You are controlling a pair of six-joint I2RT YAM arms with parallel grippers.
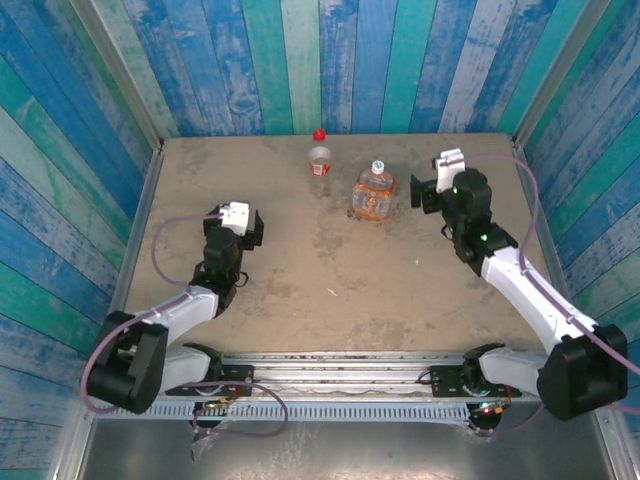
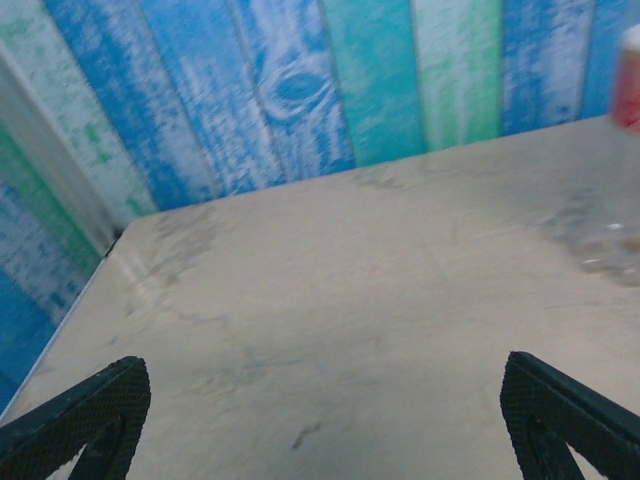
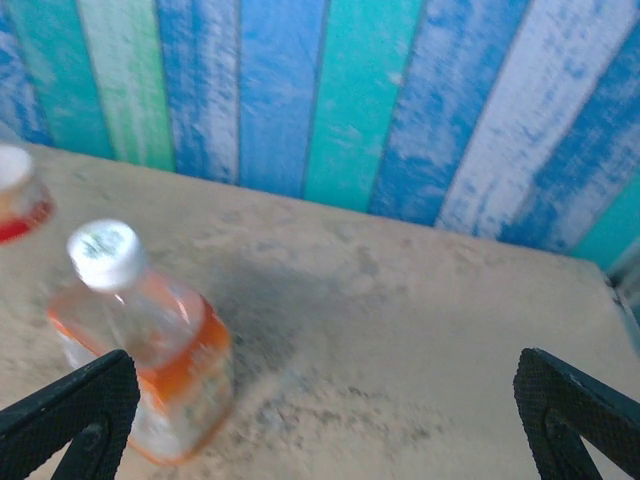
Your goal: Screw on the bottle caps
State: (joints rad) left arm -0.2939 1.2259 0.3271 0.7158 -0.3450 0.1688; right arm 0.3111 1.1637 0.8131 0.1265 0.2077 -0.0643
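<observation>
Two bottles stand upright at the back middle of the table. The slim bottle (image 1: 319, 160) carries a red cap (image 1: 319, 134) on its neck. To its right, the wider orange-labelled bottle (image 1: 374, 193) has a white cap (image 1: 378, 166) on top. My right gripper (image 1: 428, 192) is open just right of the wider bottle and holds nothing. In the right wrist view that bottle (image 3: 150, 345) and its white cap (image 3: 107, 252) sit by the left finger (image 3: 75, 410) of my right gripper (image 3: 320, 430). My left gripper (image 1: 248, 222) is open at the left, far from both bottles.
Painted blue and green plank walls (image 1: 330, 60) close off the table on three sides. In the left wrist view my left gripper (image 2: 325, 420) hangs over bare table (image 2: 330, 300), and the slim bottle's red band (image 2: 628, 85) shows blurred at the right edge.
</observation>
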